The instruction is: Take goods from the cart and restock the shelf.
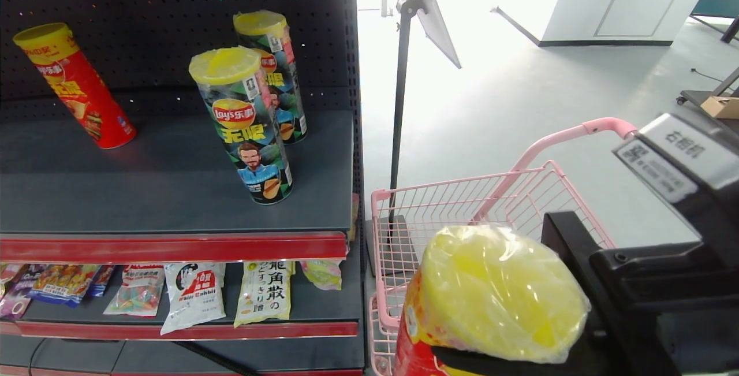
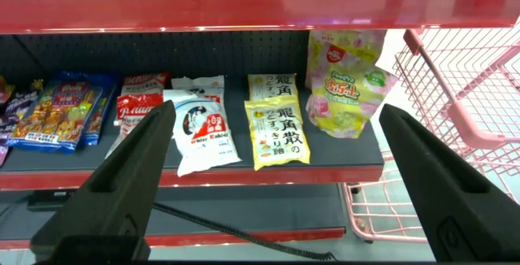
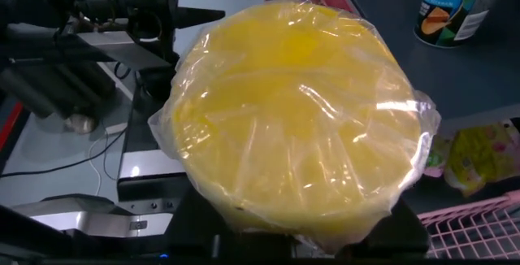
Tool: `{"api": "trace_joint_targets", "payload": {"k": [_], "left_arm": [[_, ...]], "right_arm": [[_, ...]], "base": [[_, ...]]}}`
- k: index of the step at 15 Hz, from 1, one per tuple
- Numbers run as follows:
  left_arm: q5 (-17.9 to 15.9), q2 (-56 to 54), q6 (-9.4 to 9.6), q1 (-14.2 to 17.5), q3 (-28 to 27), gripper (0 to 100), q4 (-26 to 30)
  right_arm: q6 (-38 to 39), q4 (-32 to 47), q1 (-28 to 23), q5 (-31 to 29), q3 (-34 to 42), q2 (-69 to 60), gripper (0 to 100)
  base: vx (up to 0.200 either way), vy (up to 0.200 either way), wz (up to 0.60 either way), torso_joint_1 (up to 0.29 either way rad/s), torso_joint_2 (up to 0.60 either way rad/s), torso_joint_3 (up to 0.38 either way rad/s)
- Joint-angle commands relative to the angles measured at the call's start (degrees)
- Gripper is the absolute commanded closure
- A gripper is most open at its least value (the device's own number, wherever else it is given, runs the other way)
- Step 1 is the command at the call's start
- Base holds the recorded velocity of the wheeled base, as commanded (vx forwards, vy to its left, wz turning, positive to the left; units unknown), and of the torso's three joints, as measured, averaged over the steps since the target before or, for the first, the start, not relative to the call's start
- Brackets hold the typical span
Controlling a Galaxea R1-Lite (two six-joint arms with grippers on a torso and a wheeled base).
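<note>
1. Canister of potato chips (image 1: 496,301), red with a yellow lid under loose clear film, is held high over the near edge of the pink shopping cart (image 1: 462,191). The right claw (image 1: 508,361) is clamped on its body just below the lid.
2. The left claw (image 2: 276,115) hangs with its fingers wide apart and nothing between them. It faces the front edge of the lower shelf (image 2: 357,167), where snack bags (image 2: 276,131) lie in a row.
3. On the top shelf (image 1: 144,191), two green chip canisters (image 1: 245,127) stand toward the right edge, one behind the other. A red chip canister (image 1: 75,84) stands at the back left, and bare shelf lies between them.
4. Handling, as a judgement: the tube is probably light and fairly stiff, but its thin wall could dent under a hard squeeze.
5. The film over the lid looks slick and loose, so the printed body is the safer hold.
6. Tall and narrow, it would likely tip if set down off level.
</note>
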Motion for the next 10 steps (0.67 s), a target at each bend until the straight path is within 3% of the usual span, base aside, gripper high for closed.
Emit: {"api": "trace_joint_targets", "payload": {"k": [1, 10], "left_arm": [[-0.02, 0.09, -0.11, 0.02, 0.00, 0, 0.00], [-0.02, 0.09, -0.02, 0.02, 0.00, 0, 0.00]], "right_arm": [[-0.14, -0.06, 0.45, 0.01, 0.01, 0.76, 100], [-0.06, -0.15, 0.98, -1.92, -1.48, 7.70, 100]], "base": [[0.000, 0.200, 0.00, 0.002, 0.00, -0.002], [0.000, 0.200, 0.00, 0.004, 0.00, 0.001]]}}
